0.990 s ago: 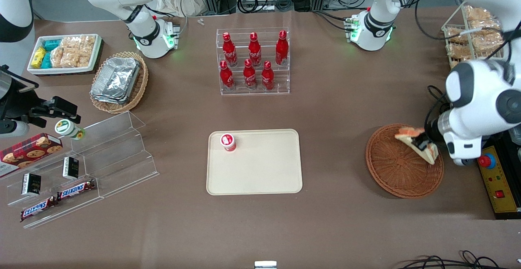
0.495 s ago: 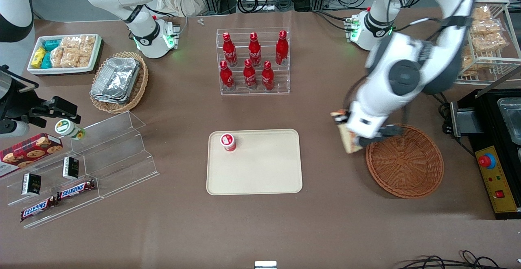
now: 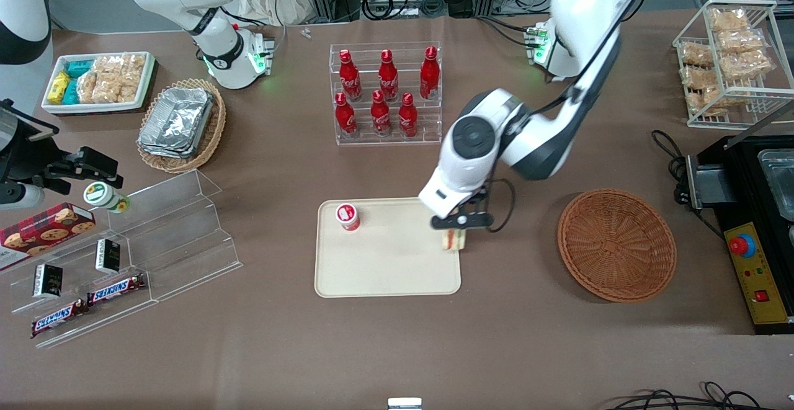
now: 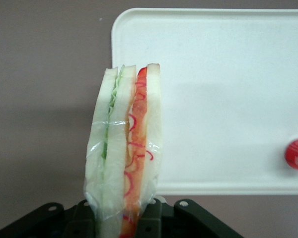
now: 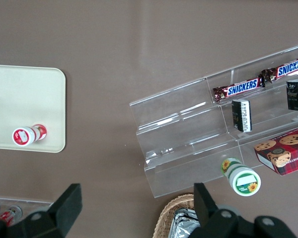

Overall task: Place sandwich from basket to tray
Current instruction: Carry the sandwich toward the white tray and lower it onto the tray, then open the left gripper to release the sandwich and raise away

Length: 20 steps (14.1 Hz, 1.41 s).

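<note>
Tool (image 3: pixel 454 231) clamps sandwich (image 4: pixel 125 153) above tray (image 3: pixel 384 273) edge.

Brown table (image 3: pixel 527 348), tray (image 3: pixel 388 273), basket (image 3: pixel 616 245), bottle rack (image 3: pixel 388 93), clear stepped shelf (image 3: pixel 167 236), end effector (image 3: pixel 454 231) above tray.

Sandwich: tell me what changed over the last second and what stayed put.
The gripper, shut on the sandwich, carried it out of the basket toward the parked arm's end, and now holds it over the tray edge nearest the basket. The basket stayed in place, now without the sandwich. The red-capped bottle on the tray did not move.
</note>
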### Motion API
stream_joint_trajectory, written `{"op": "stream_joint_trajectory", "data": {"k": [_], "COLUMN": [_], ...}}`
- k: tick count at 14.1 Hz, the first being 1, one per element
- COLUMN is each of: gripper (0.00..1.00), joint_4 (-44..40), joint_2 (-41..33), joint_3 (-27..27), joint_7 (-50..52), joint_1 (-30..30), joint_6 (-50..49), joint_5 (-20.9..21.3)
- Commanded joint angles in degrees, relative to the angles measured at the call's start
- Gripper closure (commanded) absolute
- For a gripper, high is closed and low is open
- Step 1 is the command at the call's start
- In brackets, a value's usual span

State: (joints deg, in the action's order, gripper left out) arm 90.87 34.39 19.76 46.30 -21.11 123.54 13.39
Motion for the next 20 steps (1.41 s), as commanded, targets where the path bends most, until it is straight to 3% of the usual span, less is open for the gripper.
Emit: {"op": "stream_joint_trajectory", "data": {"k": [1, 3, 4, 5, 6, 10, 14, 17, 20], "gripper": [1.00, 1.00, 0.92, 0.56, 0.01, 0.00, 0.00, 0.00, 0.00], "joint_4": [-2.98, -2.98, -2.98, -2.98, -2.89, -2.63, -5.95, -9.65, -9.75], "joint_2": [4.88, 7.25, 8.22, 8.93, 9.63, 8.07, -0.98, -6.25, -12.84], "joint_3": [-0.51, -0.52, -0.60, -0.69, -0.78, -0.60, -0.43, -0.34, -0.52], "joint_7": [2.66, 2.40, 1.61, 1.43, 1.43, 2.48, 5.39, 0.42, -11.90], "joint_1": [-0.60, -0.60, -0.51, -0.42, -0.42, -0.68, -0.69, 3.96, 9.04], "joint_6": [4.41, 7.41, 8.63, 9.60, 10.05, 8.74, -7.74, -18.58, -27.45], "joint_5": [4.53, 4.80, 4.80, 4.80, 5.15, 8.32, 7.35, 0.25, -1.60]}}
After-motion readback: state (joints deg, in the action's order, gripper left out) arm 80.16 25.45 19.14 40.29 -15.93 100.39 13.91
